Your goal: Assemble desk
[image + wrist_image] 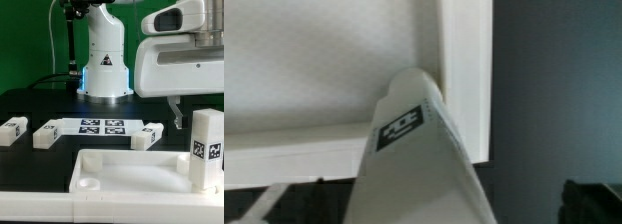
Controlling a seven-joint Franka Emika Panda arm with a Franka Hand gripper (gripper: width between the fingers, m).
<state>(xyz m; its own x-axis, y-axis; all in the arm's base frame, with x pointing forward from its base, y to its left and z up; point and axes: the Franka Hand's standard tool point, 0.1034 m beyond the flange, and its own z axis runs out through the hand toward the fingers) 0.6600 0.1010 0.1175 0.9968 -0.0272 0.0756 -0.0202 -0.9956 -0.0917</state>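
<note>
Desk tabletop (135, 178), white and rimmed, lies at the black table's near edge. An upright leg (207, 147) stands at its corner on the exterior view's right, its black-and-white tag (400, 128) blurred in the wrist view. Three loose legs (47, 133) lie flat beside the marker board (100, 126). The gripper (176, 118) hangs near the upright leg. Its jaws are open.

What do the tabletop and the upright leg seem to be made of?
Tabletop: probably moulded white plastic with a matte finish. The one-piece raised rim and rounded corner socket suggest this.
Upright leg: apparently the same smooth white plastic. Its black-and-white tag looks like a printed sticker, though this is uncertain.
</note>
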